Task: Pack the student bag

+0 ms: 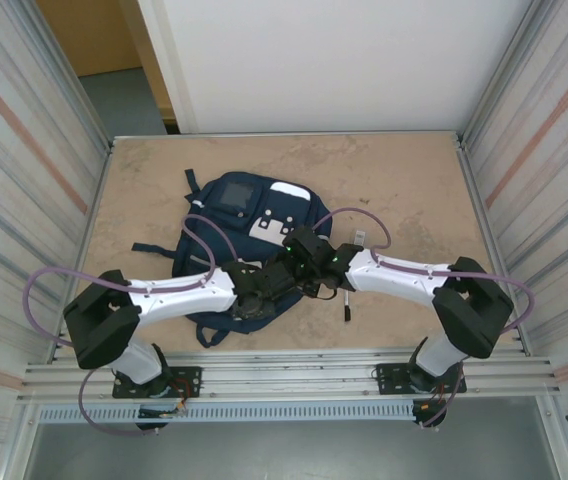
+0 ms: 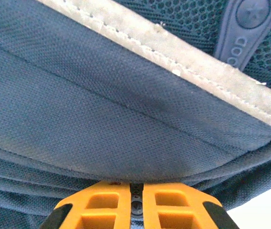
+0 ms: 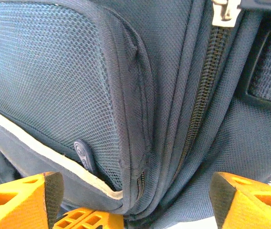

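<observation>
The student bag (image 1: 249, 215) lies flat on the table (image 1: 404, 190), soft and floppy (probably light, sagging if lifted). At its near corner the left gripper (image 2: 136, 202) is clenched on a fabric fold; the right gripper (image 3: 135, 191) gapes wide over the zipper (image 3: 200, 102) seam, likely the firmer hold.

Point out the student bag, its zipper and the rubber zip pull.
student bag (image 1: 234, 198), top view, front patch
zipper (image 3: 202, 95), right wrist view, teeth
zip pull (image 2: 252, 13), left wrist view, round end

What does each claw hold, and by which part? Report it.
Left claw is shut on the student bag, pinching a fabric fold near its light stripe. Right claw is open, holding nothing.
</observation>
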Available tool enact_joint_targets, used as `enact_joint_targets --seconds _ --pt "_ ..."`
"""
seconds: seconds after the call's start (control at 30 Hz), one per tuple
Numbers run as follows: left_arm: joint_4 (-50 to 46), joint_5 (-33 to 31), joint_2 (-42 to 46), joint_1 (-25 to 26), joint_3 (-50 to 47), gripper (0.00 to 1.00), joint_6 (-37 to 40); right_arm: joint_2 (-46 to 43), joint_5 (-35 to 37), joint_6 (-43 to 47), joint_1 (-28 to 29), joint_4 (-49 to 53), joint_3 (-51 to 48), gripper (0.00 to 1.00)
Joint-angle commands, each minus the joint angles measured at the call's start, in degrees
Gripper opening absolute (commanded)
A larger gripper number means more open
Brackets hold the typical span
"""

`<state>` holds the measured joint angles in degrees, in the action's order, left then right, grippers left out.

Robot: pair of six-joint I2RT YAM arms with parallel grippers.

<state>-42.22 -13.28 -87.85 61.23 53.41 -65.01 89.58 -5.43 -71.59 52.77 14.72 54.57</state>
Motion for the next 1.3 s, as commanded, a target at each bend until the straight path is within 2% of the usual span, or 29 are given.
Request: enact_joint_targets --seconds 0.0,0.23,0.4,0.47,0.6,0.77,0.9,0.93,0.97,1.03,1.1,1.17,1.27 --pt "-0.16 0.77 1.14 0.16 -0.69 0.0 1.01 1.65 -3.44 -2.78 0.37 -2.57 0.95 0.81" --pt "1.65 1.59 10.65 -0.06 -4.6 0.0 3.04 1.39 -5.93 -1.98 -0.65 -2.44 1.9 0.79" --pt "2.0 1.35 16.8 -1.05 -7.98 0.0 3.52 1.65 -7.83 -0.96 -0.51 -2.39 3.1 0.63" --pt "3.06 1.1 18.5 -1.8 -9.61 0.0 4.17 2.06 -8.12 -1.29 0.06 -1.91 3.55 0.61" --pt "6.35 2.1 20.26 -4.17 -13.43 0.0 5.72 2.68 -7.61 -1.71 1.15 -2.19 4.14 0.44" --pt "11.68 5.15 21.45 -5.82 -16.68 0.0 7.66 2.69 -6.82 -2.12 1.01 -1.65 4.84 0.32" --pt "10.84 4.78 21.92 -5.86 -16.76 0.0 7.93 2.89 -5.97 -1.79 0.66 0.68 6.12 0.38" --pt "10.68 4.78 22.0 -5.86 -16.76 0.0 8.13 2.54 -5.03 -1.73 0.75 0.78 5.99 0.37" --pt "10.63 4.76 22.22 -5.86 -16.76 0.02 8.45 2.36 -3.97 -1.8 0.99 0.6 5.68 0.35" --pt "10.95 4.92 22.45 -5.86 -16.9 0.13 8.93 2.59 -3.65 -1.88 0.95 0.32 5.46 0.29" --pt "11.95 5.13 22.78 -6.06 -17.33 0.23 8.89 2.75 -4.56 -1.92 0.54 0.15 5.4 0.14" --pt "13.64 6.75 23.02 -6.53 -17.71 0.28 9.44 1.66 -3.97 -2.69 0.54 -1.98 3.84 0.0" --pt "15.05 8.35 23.15 -7.13 -18.31 0.34 9.74 0.5 -3.51 -2.86 0.49 -3.02 3.43 0.0"
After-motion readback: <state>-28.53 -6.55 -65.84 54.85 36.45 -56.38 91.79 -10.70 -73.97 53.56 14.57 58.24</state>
